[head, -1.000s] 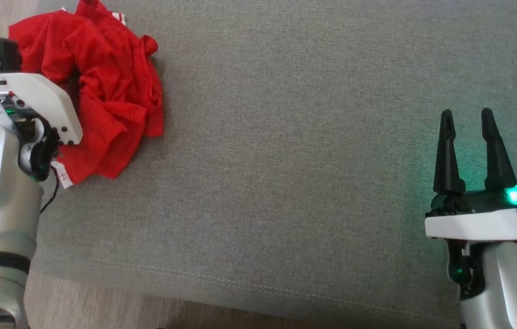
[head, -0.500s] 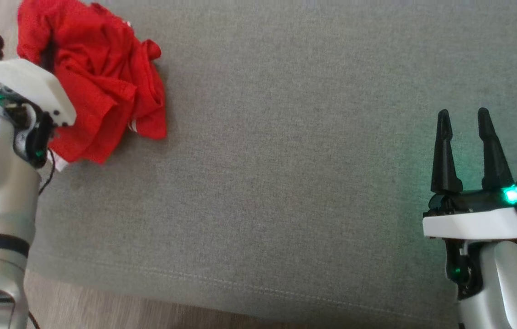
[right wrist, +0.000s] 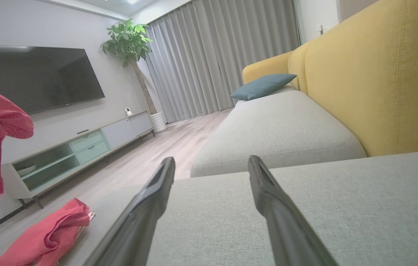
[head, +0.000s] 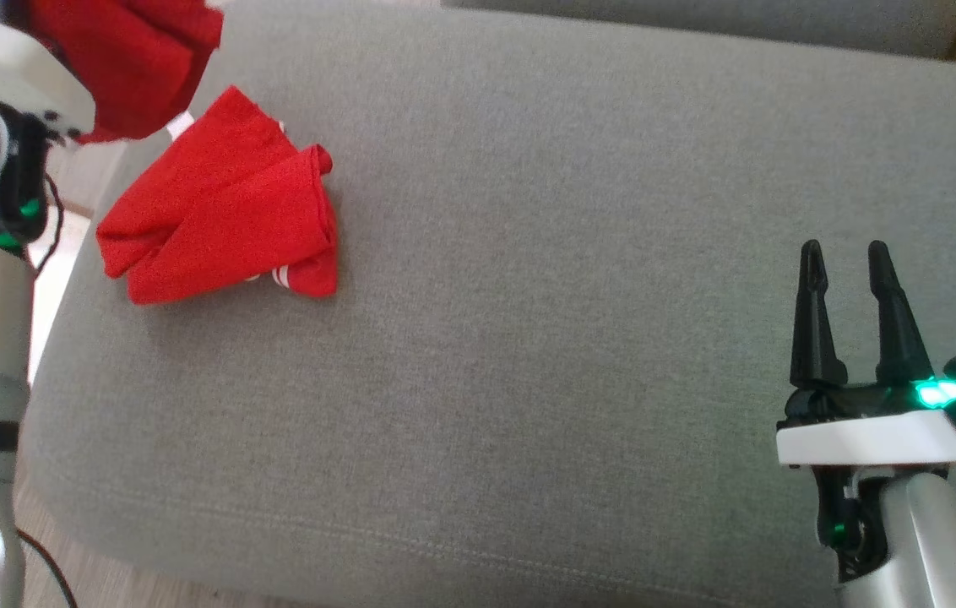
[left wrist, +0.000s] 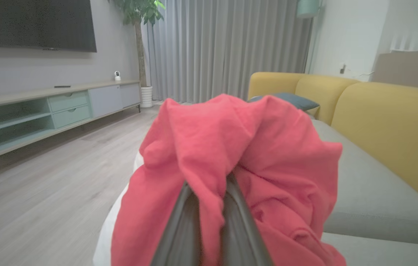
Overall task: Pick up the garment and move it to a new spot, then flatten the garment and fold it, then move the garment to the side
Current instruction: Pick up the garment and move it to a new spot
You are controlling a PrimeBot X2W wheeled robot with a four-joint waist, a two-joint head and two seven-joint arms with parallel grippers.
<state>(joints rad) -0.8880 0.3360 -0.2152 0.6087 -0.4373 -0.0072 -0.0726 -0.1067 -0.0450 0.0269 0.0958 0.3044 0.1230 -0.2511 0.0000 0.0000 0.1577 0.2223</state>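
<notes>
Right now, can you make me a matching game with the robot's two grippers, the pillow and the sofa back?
Things:
1 left gripper
2 right gripper
3 pillow
4 sofa back

Matches:
a yellow
b open, holding nothing
c shut on the red garment
d teal, lying on the far seat

Pairs: 1-c, 2-b, 3-d, 4-a

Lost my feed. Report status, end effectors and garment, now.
Left end effector shut on red garment, lifted clear, another red cloth on grey cushion. Right end effector open, over cushion. Nothing in the way.
</notes>
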